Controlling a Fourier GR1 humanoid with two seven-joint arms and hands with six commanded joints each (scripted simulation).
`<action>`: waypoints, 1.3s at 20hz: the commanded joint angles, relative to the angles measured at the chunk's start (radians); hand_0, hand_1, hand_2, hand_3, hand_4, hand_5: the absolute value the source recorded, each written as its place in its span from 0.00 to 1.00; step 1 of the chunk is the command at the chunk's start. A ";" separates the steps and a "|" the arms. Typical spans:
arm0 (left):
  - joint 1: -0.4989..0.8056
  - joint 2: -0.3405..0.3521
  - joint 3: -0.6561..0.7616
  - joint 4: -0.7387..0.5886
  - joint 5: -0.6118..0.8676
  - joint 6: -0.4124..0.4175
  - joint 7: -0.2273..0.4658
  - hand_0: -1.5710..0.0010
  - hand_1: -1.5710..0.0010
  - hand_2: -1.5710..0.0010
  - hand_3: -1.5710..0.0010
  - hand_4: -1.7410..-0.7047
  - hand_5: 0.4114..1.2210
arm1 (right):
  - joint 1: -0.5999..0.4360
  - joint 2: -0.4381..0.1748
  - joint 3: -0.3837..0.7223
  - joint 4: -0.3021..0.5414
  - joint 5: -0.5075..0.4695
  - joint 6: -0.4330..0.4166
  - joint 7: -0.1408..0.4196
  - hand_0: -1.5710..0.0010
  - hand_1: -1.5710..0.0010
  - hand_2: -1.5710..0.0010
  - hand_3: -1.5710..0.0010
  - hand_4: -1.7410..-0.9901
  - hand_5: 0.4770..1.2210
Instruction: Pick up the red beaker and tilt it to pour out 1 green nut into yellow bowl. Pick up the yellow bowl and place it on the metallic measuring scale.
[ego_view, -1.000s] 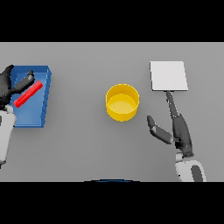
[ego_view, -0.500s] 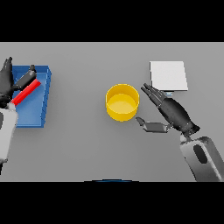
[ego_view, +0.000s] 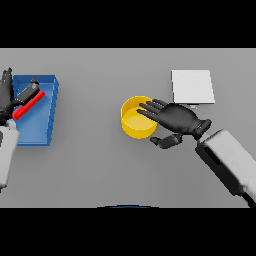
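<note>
Right hand (ego_view: 177, 119) open over yellow bowl (ego_view: 134, 123) rim, left hand (ego_view: 7, 98) open beside red beaker (ego_view: 28, 105) in blue tray (ego_view: 44, 125)

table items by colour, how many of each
red: 1, red beaker
yellow: 1, yellow bowl
blue: 1, blue tray
white/metallic: 1, measuring scale
total: 4
</note>
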 joint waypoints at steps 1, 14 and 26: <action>0.004 -0.001 0.002 0.006 0.003 0.001 -0.005 1.00 1.00 1.00 1.00 0.96 0.36 | -0.024 0.002 0.017 0.030 0.016 0.011 -0.003 1.00 1.00 1.00 1.00 0.70 0.31; 0.026 0.017 0.016 -0.006 0.012 0.003 -0.038 1.00 1.00 1.00 1.00 0.96 0.35 | -0.207 0.091 0.142 0.247 0.080 0.109 -0.034 1.00 1.00 1.00 1.00 0.64 0.35; 0.012 0.021 0.020 0.013 0.015 0.000 -0.039 1.00 1.00 1.00 1.00 0.95 0.36 | -0.217 0.142 0.153 0.322 0.067 0.199 0.049 0.72 0.73 0.76 0.85 0.52 0.59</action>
